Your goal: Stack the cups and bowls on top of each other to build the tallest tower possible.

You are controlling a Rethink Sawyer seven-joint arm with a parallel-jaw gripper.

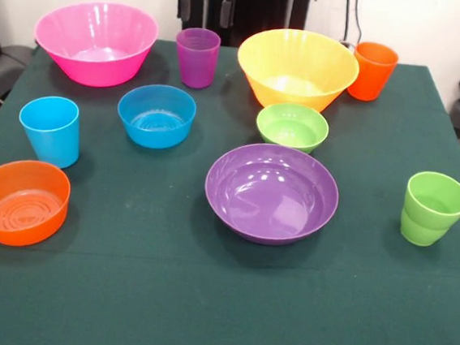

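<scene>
Front view. The end effector [204,13] shows only as dark parts at the top edge of the frame, above the far edge of the table [161,296]; it is spread wide open, and it holds nothing.

Nearest below it stands the purple cup [196,57], upright, at upper centre. It is flanked by the large pink bowl [96,41] at upper left and the large yellow-orange bowl [297,66] at upper right. The orange cup [373,70] stands just beside the right rim of the yellow-orange bowl.

In the middle band sit the small blue bowl [156,115] at centre left and the small green bowl [292,126] directly below the yellow-orange bowl. The sky blue cup [50,129] stands at the left.

The wide purple bowl [271,191] lies at centre, just below the green bowl. The lime green cup [433,208] stands at the right, and the small orange bowl [18,201] sits at lower left. All vessels sit mouth-up and separately on the table; none is stacked.
</scene>
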